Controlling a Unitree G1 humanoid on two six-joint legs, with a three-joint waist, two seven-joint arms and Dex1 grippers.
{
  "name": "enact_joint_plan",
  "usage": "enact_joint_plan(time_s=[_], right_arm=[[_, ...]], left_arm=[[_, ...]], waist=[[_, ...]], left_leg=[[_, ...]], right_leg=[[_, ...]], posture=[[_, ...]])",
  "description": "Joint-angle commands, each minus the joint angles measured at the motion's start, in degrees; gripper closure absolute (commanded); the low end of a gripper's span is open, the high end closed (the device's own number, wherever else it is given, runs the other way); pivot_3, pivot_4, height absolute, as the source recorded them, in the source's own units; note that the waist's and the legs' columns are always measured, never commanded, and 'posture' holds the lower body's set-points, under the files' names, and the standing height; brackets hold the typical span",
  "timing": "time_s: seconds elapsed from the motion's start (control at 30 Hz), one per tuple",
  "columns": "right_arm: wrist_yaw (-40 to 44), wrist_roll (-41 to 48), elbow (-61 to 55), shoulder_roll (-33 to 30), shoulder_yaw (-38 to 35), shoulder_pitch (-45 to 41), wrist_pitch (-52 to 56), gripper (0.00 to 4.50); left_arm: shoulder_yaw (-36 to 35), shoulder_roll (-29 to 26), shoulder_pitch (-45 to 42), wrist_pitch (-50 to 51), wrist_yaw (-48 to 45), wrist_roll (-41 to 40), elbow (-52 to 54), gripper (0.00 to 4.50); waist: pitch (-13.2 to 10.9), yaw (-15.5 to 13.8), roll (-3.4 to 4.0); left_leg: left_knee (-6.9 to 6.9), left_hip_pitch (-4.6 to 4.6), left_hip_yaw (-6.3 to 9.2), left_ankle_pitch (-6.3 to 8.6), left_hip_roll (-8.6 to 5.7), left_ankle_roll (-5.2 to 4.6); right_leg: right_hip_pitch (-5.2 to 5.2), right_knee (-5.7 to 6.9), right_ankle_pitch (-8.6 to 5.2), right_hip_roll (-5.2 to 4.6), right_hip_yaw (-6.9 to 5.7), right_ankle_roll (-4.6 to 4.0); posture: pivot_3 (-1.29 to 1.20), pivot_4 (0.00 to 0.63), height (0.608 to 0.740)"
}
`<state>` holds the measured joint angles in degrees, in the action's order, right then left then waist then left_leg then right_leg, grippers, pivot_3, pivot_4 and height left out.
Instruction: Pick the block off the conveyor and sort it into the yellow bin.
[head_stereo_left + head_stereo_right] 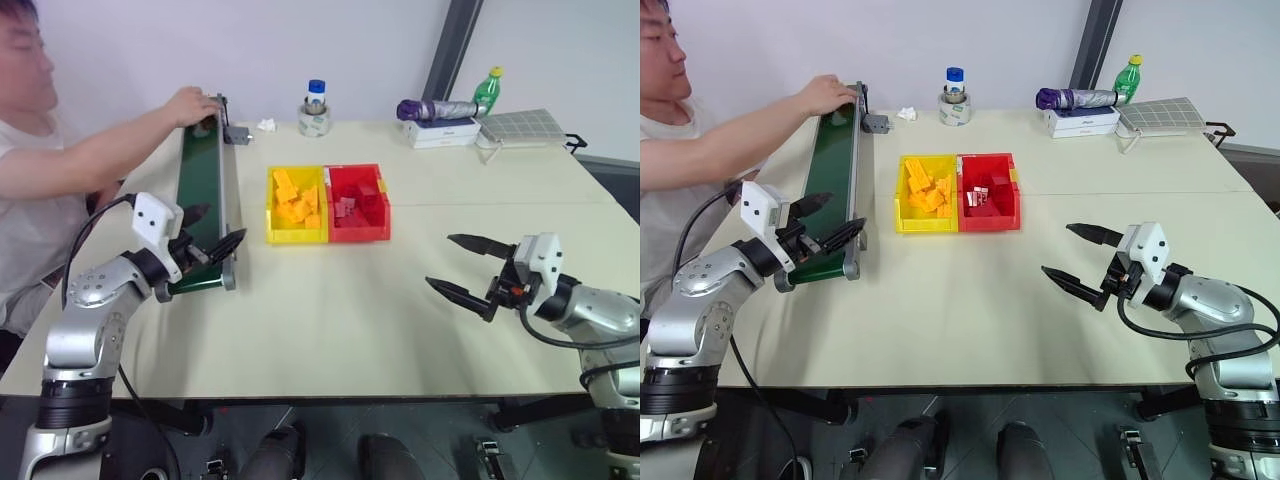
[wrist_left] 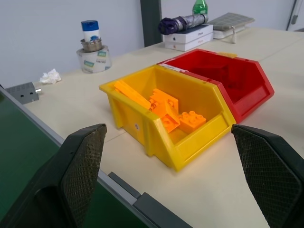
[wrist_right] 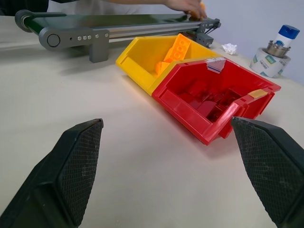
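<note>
Both grippers wait open and empty.
The left gripper (image 1: 207, 243) hovers at the conveyor's (image 1: 203, 190) near end; a person's hand (image 1: 192, 105) at the far end seems to place the block (image 3: 202, 5), for the yellow bin (image 1: 270, 205). The right gripper (image 1: 468, 268) idles.

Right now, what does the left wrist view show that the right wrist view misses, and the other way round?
Left wrist alone: the folded umbrella on white boxes, and the green bottle. Right wrist alone: the conveyor's grey end roller and the person's hand at the belt's far end. Both share the yellow bin of orange blocks, the red bin, the tape roll, the crumpled tissue, and open claw fingers.
</note>
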<state>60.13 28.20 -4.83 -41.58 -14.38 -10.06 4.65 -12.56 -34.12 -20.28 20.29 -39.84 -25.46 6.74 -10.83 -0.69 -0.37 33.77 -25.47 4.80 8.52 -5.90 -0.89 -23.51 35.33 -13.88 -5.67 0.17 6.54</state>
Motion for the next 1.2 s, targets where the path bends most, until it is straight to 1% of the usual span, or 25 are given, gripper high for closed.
enact_joint_plan(time_s=[0.03,0.13,0.23,0.37,0.5,0.67,0.73,0.87,1.0,1.2], right_arm=[[0.2,0.2,-1.0,-0.5,-0.8,-0.9,-0.9,0.00],[0.3,0.3,-0.9,-0.5,-0.7,-1.1,-0.9,0.00],[0.4,0.2,-0.8,-0.5,-0.7,-1.2,-0.9,0.00],[0.6,0.1,-0.5,-0.4,-0.5,-1.5,-1.0,0.00],[0.7,0.1,-0.2,-0.1,-0.2,-1.8,-1.1,0.00],[1.0,0.0,0.4,0.3,0.6,-2.4,-1.3,0.00],[1.0,-0.1,0.7,0.6,1.0,-2.9,-1.4,0.00],[1.3,-0.2,1.2,1.0,1.5,-3.7,-1.6,0.00],[1.3,-0.3,1.4,1.1,1.8,-4.1,-1.7,0.00],[1.3,-0.4,1.5,1.2,2.0,-4.4,-1.9,0.00]], left_arm=[[-0.8,0.0,-0.3,-2.3,0.1,0.4,1.3,0.06],[-2.1,1.0,-0.6,-1.8,1.2,-1.4,2.0,0.06],[-2.2,0.5,-0.2,-1.5,1.3,-1.4,2.4,0.06],[-3.3,0.6,2.3,0.1,2.4,-3.1,5.9,0.06],[-5.3,3.3,5.7,-0.9,5.6,-4.2,9.8,0.06],[-8.7,8.8,8.1,-5.6,19.6,3.9,11.6,0.06],[-8.4,11.3,10.0,-6.8,23.8,6.7,13.3,0.06],[-6.9,16.0,12.6,-7.1,30.0,9.9,15.8,0.06],[-5.4,19.0,14.3,-6.4,33.3,12.1,17.1,0.06],[-4.7,19.5,13.8,-6.1,34.7,12.8,17.1,0.06]], waist=[[0.0,0.0,0.00],[0.0,0.0,0.00],[0.0,0.0,0.00],[0.0,0.1,0.00],[0.0,0.1,0.00],[0.0,-0.1,-0.01],[0.0,-0.1,-0.01],[0.0,-0.1,-0.01],[0.0,-0.2,-0.02],[0.0,-0.1,-0.01]], left_leg=[[0.00,0.00,0.00,0.00,0.00,0.00],[-0.01,0.00,0.00,0.00,0.00,0.00],[-0.01,-0.01,0.00,0.00,0.00,0.00],[-0.03,-0.01,0.00,0.00,0.00,0.00],[-0.09,0.00,0.00,0.00,0.00,0.00],[-0.08,0.00,0.00,0.00,0.01,0.00],[-0.06,0.01,-0.01,0.00,0.01,0.00],[-0.03,0.00,-0.02,0.00,0.00,0.00],[-0.01,0.00,-0.01,0.00,0.00,0.00],[0.00,0.01,0.00,0.00,0.01,0.00]], right_leg=[[0.00,0.00,0.00,0.00,0.00,0.00],[0.01,-0.01,0.00,0.00,0.00,0.00],[0.00,-0.01,0.00,0.00,0.00,0.00],[0.00,-0.04,0.00,0.00,0.00,0.00],[-0.02,-0.07,0.00,0.00,0.01,0.00],[0.00,-0.07,0.00,-0.01,0.00,0.00],[0.04,-0.07,0.00,-0.01,-0.01,0.00],[0.06,-0.11,0.01,0.00,-0.02,0.01],[0.08,-0.09,0.01,0.00,-0.09,0.02],[0.10,-0.09,0.01,0.02,-0.11,0.02]], posture=[[0.00,0.150,0.740],[0.00,0.150,0.740],[0.00,0.150,0.740],[0.00,0.150,0.740],[0.00,0.150,0.740],[0.00,0.150,0.740],[0.00,0.150,0.740],[0.00,0.150,0.740],[0.00,0.150,0.740],[0.00,0.150,0.740]])
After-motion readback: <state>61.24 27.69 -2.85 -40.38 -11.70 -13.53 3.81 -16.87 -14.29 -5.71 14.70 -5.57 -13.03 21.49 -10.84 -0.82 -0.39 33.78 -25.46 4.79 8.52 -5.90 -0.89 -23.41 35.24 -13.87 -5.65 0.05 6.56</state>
